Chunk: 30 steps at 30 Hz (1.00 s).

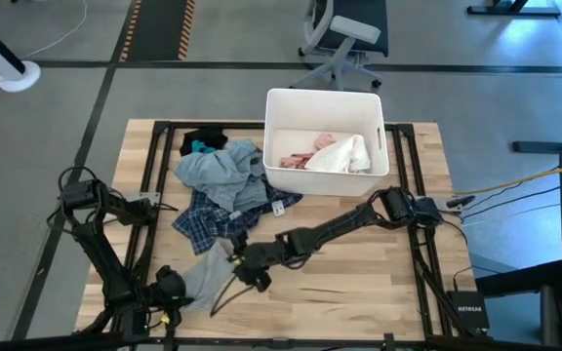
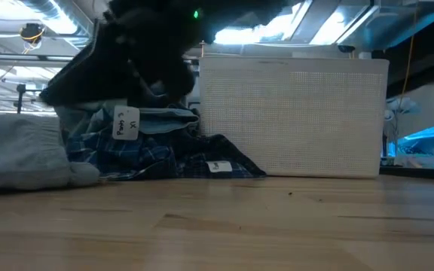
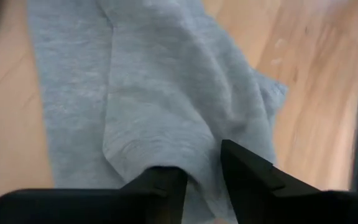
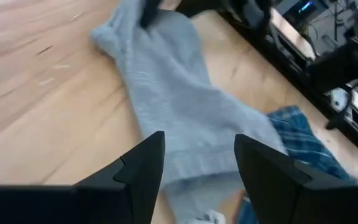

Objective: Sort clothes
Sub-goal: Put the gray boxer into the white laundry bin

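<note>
Sorting is partly done, it is judged: pink and white clothes (image 1: 328, 152) already lie in the white bin (image 1: 273, 136) at the table's far side, while a heap is left beside it on the table (image 1: 359, 273). In that heap a blue-grey garment (image 1: 224, 171) lies over a plaid garment (image 1: 213, 219), with teal (image 1: 203, 148) and black (image 1: 203, 136) pieces at its far edge. A grey garment (image 1: 203, 273) lies spread apart from the heap, toward the near left.

The step in hand appears to be the picking up of this grey garment. The left gripper (image 3: 201, 177) is seen at its near end, with fingers narrowed onto a fold of cloth between them. The right gripper (image 4: 197, 158) hangs just above the garment's other end, fingers spread wide and nothing held, the cloth visible in the gap.

For the next move, a lowering and closing of the right gripper on the cloth would seem to be called for, so that the garment can be lifted at both ends and carried to its place. Slack fabric may slip or drag.

The left arm is folded back along the table's left edge, its wrist brought low at the near corner. The right arm is stretched from the right side across the middle, reaching low toward the left.
</note>
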### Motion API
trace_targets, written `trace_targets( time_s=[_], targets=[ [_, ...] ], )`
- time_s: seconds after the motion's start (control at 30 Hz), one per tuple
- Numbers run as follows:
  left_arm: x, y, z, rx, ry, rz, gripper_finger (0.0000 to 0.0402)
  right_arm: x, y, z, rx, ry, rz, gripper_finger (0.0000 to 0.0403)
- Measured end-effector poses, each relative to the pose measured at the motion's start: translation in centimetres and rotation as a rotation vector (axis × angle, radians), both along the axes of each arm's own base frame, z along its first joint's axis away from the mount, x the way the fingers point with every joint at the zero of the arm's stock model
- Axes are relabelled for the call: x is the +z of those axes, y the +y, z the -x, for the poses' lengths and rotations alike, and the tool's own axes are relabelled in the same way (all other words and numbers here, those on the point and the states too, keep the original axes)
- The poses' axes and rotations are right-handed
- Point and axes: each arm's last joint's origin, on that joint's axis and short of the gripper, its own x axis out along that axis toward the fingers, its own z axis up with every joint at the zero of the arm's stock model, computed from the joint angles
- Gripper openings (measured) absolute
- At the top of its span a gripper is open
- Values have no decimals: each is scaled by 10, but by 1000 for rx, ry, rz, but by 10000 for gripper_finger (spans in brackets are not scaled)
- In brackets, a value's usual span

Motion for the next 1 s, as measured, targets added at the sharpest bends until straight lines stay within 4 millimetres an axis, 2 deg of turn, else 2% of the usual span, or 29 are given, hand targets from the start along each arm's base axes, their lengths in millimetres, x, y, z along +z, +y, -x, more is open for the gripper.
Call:
trace_targets(
  time_s=[0.2,0.37,0.5,0.67,0.83,1.0],
  targets=[
    [-1,5,-10,32,-1,-10,142,-37,8,-11,-12,-67,-7,214],
    [1,7,-13,3,55,-12,168,-58,3,-9,-109,3,59,214],
    [16,10,-9,-43,153,59,172,-59,4,-1,-98,101,89,214],
    [39,17,-7,-41,35,56,164,-62,8,7,-118,203,62,214],
    [43,20,-10,-25,-57,7,157,-63,18,11,-114,199,65,214],
    [35,30,-17,8,-73,-35,157,-63,22,11,-104,179,59,214]
  ],
)
